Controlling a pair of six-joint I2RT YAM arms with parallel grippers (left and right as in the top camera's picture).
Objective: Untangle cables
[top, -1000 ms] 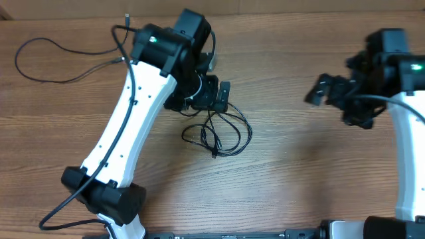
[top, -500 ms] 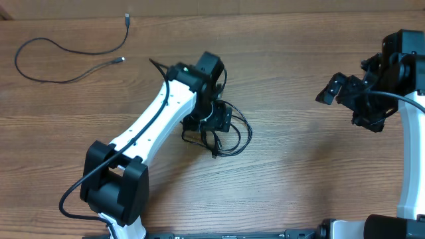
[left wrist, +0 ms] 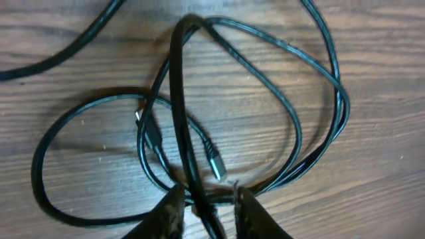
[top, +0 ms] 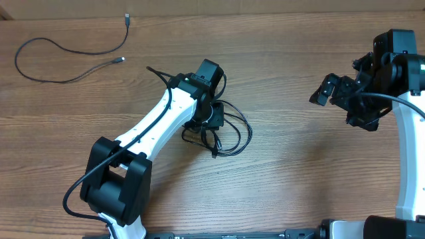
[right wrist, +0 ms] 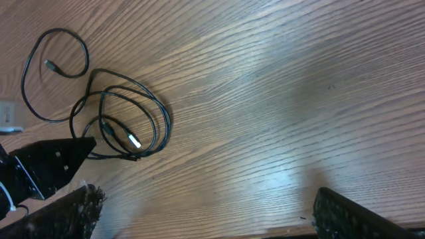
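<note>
A tangle of thin black cables (top: 234, 136) lies in loops at the table's middle. In the left wrist view the loops (left wrist: 292, 126) cross each other, with a silvery plug (left wrist: 218, 169) and a dark plug (left wrist: 149, 129) inside them. My left gripper (top: 214, 125) is down on the tangle's left side. Its fingertips (left wrist: 207, 199) stand narrowly apart, with one thicker strand (left wrist: 180, 99) running between them and a gap on each side. My right gripper (top: 331, 93) hovers far to the right, wide open and empty (right wrist: 206, 199). It sees the tangle (right wrist: 126, 126) from a distance.
A separate long black cable (top: 66, 78) with small plugs curves across the back left corner. The left arm's white links (top: 153, 126) slant from the front edge to the tangle. The right arm (top: 398, 113) stands at the right edge.
The left arm swung forward from the back and came down onto the tangle, and its jaws narrowed around a strand. The right gripper shifted slightly and stayed open.
</note>
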